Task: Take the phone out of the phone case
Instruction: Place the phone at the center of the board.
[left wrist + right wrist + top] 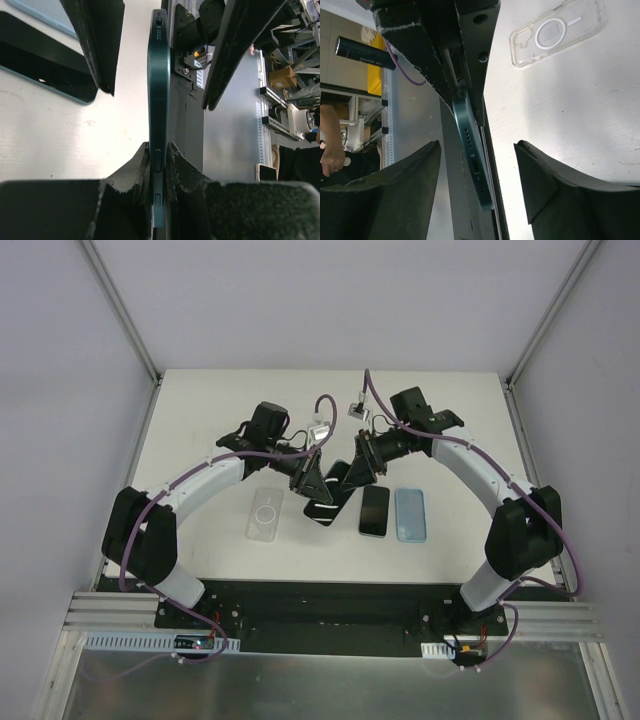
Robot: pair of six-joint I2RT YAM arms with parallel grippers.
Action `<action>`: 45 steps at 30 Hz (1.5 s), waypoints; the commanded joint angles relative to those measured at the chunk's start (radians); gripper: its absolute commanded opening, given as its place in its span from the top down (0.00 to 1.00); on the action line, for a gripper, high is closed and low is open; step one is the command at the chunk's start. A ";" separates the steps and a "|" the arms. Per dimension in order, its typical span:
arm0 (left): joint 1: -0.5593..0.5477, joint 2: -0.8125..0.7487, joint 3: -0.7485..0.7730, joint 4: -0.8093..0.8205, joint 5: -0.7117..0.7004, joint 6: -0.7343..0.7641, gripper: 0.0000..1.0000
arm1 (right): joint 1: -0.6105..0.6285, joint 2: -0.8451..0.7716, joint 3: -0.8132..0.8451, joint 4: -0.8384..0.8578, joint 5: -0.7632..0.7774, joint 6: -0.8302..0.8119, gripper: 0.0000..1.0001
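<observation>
- The bench [200,440] carries a clear case [555,32] lying flat and empty at the upper right of the right wrist view. It is well apart from the phone [159,75]. I judge the main job done, since the phone shows a bare teal edge with no shell round it.
- What seems left is to set the phone down on the bench and let go.
- A dark slab with a blue rim [374,510] and a light-blue case [410,515] lie side by side right of centre in the top view. Both are untouched.
- The left tool [159,165] is clenched on the phone, pinching its two broad faces at the lower centre of its own view.
- The right tool [477,145] is released. Its fingers stand spread on either side of the phone's far end without touching it.
- The phone sits mid-frame between the two tools in the top view and is seen edge-on from both wrists. Its long axis runs straight up the left wrist view.
- Its port and speaker-hole end points away from the left tool, toward the right tool. Its tilt over the bench I cannot tell.
</observation>
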 commanded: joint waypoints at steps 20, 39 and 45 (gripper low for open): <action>0.097 0.041 -0.276 0.442 -0.354 -0.604 1.00 | -0.202 -0.238 -0.221 0.287 0.152 0.217 0.01; 0.047 0.183 -0.331 0.523 -0.452 -0.767 1.00 | -0.343 -0.393 -0.374 0.416 0.218 0.338 0.01; 0.042 0.198 -0.336 0.531 -0.467 -0.775 1.00 | -0.351 -0.377 -0.400 0.423 0.235 0.387 0.01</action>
